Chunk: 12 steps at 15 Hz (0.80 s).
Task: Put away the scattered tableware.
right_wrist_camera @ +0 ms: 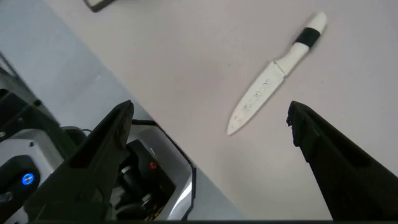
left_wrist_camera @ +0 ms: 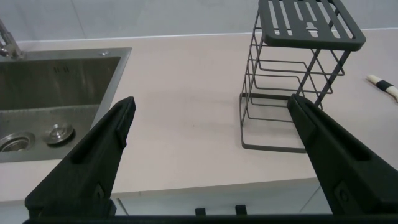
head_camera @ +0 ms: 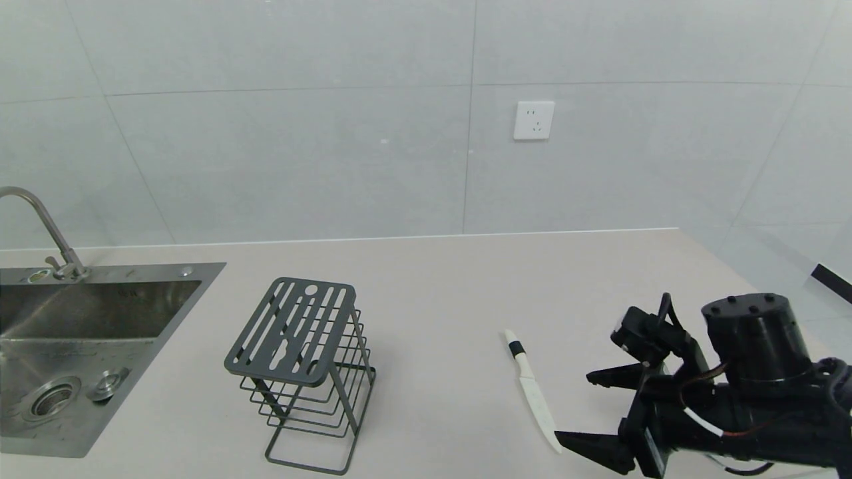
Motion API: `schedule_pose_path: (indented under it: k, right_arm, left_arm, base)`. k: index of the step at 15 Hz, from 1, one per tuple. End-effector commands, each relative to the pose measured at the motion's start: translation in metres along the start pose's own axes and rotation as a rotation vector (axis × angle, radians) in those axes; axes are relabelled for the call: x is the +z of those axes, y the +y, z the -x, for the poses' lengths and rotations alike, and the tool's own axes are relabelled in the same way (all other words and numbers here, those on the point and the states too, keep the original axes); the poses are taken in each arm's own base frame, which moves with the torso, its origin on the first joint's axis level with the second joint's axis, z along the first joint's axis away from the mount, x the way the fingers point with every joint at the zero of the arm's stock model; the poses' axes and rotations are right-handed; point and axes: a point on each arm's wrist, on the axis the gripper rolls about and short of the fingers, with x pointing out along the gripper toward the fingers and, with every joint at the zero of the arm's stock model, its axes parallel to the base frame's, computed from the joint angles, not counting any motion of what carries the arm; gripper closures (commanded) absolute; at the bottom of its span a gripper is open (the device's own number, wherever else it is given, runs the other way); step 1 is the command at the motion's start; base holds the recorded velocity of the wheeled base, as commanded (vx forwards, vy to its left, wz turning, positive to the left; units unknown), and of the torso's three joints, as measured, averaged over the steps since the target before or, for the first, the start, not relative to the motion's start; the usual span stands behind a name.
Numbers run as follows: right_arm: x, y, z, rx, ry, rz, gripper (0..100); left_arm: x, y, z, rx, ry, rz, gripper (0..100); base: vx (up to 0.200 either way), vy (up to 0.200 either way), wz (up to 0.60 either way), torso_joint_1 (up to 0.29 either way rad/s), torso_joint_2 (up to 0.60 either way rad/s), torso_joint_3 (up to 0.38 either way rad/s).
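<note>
A white knife with a black band on its handle lies flat on the beige counter, tip toward the front edge; it appears too in the right wrist view, and its handle end in the left wrist view. A dark wire knife rack with a slotted top stands upright to the knife's left. My right gripper is open, hovering just right of the blade tip near the counter's front edge. My left gripper is open and empty in front of the counter edge, facing the rack.
A steel sink with a curved faucet is set in the counter at the left. A tiled wall with a white socket backs the counter. Bare counter lies between rack and knife.
</note>
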Motion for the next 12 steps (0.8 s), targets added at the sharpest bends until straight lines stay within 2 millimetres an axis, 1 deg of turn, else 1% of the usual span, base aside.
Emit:
schedule_pose_path:
  k: [1,3,4,6,10,12]
  right_arm:
    - [0.007,0.004,-0.015,-0.006,-0.001,-0.025,0]
    - [0.019,0.019,-0.031,-0.071,-0.040,-0.175,0]
    - [0.016,0.023,-0.039,-0.122,-0.029,-0.230,0]
    - [0.012,0.028,-0.047,-0.143,-0.010,-0.247,0]
    - [0.007,0.025,-0.052,-0.193,0.019,-0.255,0]
    - [0.001,0.023,-0.059,-0.222,0.052,-0.260,0]
  left_arm:
    - [0.000,0.000,0.000,0.000,0.001,0.000,0]
    - [0.000,0.000,0.000,0.000,0.001,0.000,0]
    - [0.000,0.000,0.000,0.002,0.001,0.002,0]
    - [0.000,0.000,0.000,0.002,0.001,0.002,0]
    - [0.000,0.000,0.000,0.000,0.001,0.002,0]
    - [0.000,0.000,0.000,0.002,0.001,0.002,0]
  base:
    - [0.000,0.000,0.00,0.000,0.00,0.000]
    - [0.000,0.000,0.00,0.000,0.00,0.000]
    - [0.000,0.000,0.00,0.000,0.00,0.000]
    - [0.000,0.000,0.00,0.000,0.00,0.000]
    - [0.000,0.000,0.00,0.000,0.00,0.000]
    - [0.000,0.000,0.00,0.000,0.00,0.000]
